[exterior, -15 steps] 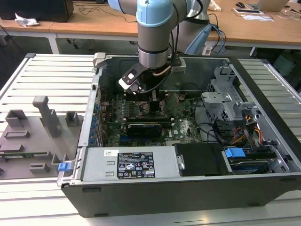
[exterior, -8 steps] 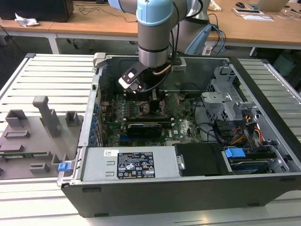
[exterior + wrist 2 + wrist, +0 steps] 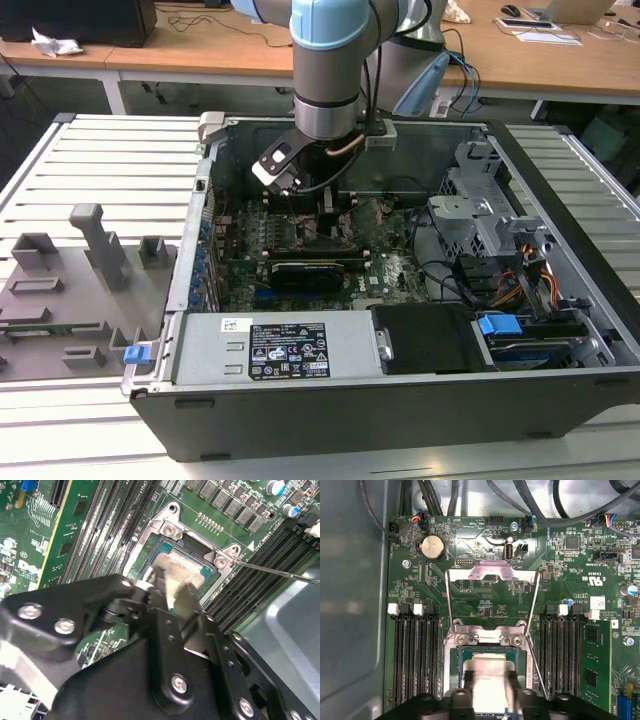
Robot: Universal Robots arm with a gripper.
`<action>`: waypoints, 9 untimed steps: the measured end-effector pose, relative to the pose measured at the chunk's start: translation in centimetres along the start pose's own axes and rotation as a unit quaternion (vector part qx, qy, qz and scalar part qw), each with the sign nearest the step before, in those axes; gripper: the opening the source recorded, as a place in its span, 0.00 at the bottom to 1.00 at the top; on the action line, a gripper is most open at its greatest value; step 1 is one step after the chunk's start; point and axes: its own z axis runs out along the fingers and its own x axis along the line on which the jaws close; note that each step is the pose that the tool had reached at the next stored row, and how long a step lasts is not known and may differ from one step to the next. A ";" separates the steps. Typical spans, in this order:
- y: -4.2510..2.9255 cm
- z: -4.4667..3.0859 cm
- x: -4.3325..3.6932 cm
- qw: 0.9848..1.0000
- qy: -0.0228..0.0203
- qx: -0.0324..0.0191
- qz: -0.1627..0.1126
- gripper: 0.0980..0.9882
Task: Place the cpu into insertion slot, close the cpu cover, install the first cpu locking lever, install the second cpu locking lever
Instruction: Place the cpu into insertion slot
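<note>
The cpu, a square silver-grey chip, lies low in the insertion slot on the green board. My gripper reaches down over it, its fingers apart and still closing. In the second wrist view the cpu sits level inside the insertion slot with the gripper still open over it. The cpu cover stands swung back, away from the socket. A thin locking lever sticks out free beside the socket. In the exterior view the gripper hangs inside the computer case.
Long black memory slots flank the socket on both sides. A black expansion card lies across the board near the gripper. The power supply, drive cage and cables crowd the case. A grey fixture plate lies outside, at the exterior view's left.
</note>
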 end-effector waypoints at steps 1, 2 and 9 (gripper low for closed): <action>0.00 -0.03 0.00 1.000 0.000 0.000 0.000 0.27; 0.01 -0.06 0.00 1.000 0.000 0.000 0.000 0.20; 0.01 -0.17 0.00 1.000 0.000 0.000 0.000 0.01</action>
